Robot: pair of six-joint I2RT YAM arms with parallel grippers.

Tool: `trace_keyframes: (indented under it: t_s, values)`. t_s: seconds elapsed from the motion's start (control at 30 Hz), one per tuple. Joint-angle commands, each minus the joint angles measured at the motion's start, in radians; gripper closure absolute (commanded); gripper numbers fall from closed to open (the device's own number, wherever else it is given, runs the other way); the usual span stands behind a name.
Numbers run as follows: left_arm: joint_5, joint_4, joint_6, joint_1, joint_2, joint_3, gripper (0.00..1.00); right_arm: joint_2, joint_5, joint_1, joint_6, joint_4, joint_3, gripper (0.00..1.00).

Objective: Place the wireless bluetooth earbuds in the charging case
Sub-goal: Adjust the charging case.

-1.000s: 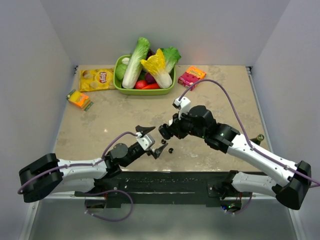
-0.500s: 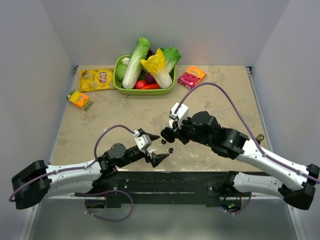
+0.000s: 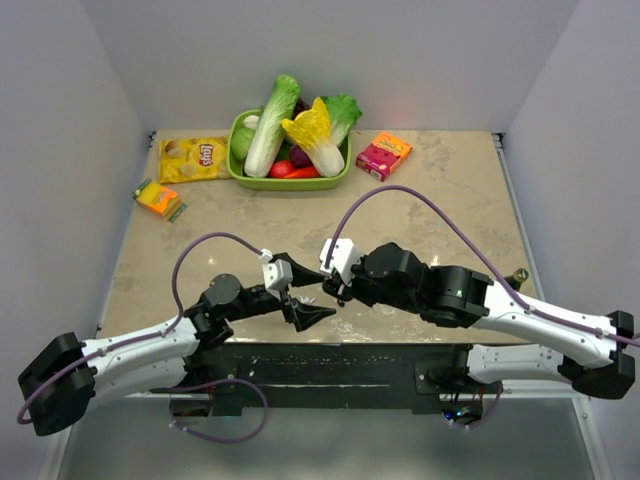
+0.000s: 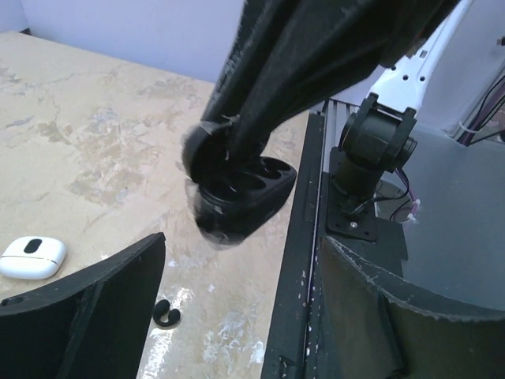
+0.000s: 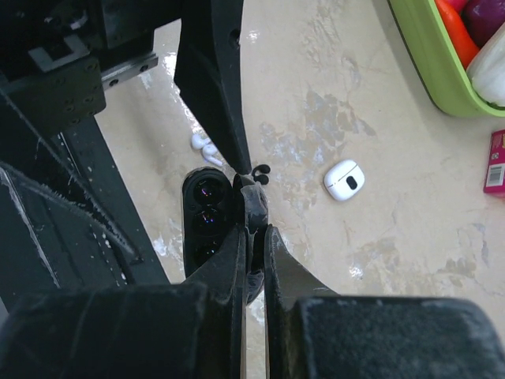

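My right gripper [image 5: 254,227] is shut on the edge of a black open case with round wells [image 5: 207,217], held well above the table by the near edge; the case also shows in the left wrist view [image 4: 241,193]. My left gripper [image 4: 237,316] is open and empty, its jaws wide apart right beside that case. In the top view the two grippers, left [image 3: 303,292] and right [image 3: 332,290], meet. The white charging case [image 5: 345,180] lies closed on the table, also in the left wrist view [image 4: 31,257]. A black earbud [image 4: 164,313] and two white earbuds [image 5: 203,148] lie loose.
A green bin of vegetables [image 3: 238,168] stands at the back, with a chip bag [image 3: 193,158], a pink box [image 3: 384,154] and an orange pack [image 3: 158,198] nearby. The black base rail [image 3: 330,362] runs along the near edge just below both grippers.
My right gripper has moved nearer the front edge with the black case. My left gripper has moved the same way and now sits against it.
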Motion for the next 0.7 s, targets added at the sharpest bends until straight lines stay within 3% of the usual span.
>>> trace_keyframes:
  t_s: [0.0,0.37,0.67]
  values:
    - [0.088,0.068,-0.046,0.047,0.004,0.050,0.19,-0.001,0.019,0.008,-0.020,0.002,0.014,1.00]
    - [0.097,0.129,-0.023,0.047,0.066,0.056,0.20,0.022,-0.096,0.009,0.003,0.008,0.021,1.00]
    - [0.101,0.169,0.021,0.047,0.056,0.037,0.31,0.034,-0.174,0.008,0.030,0.009,0.023,1.00]
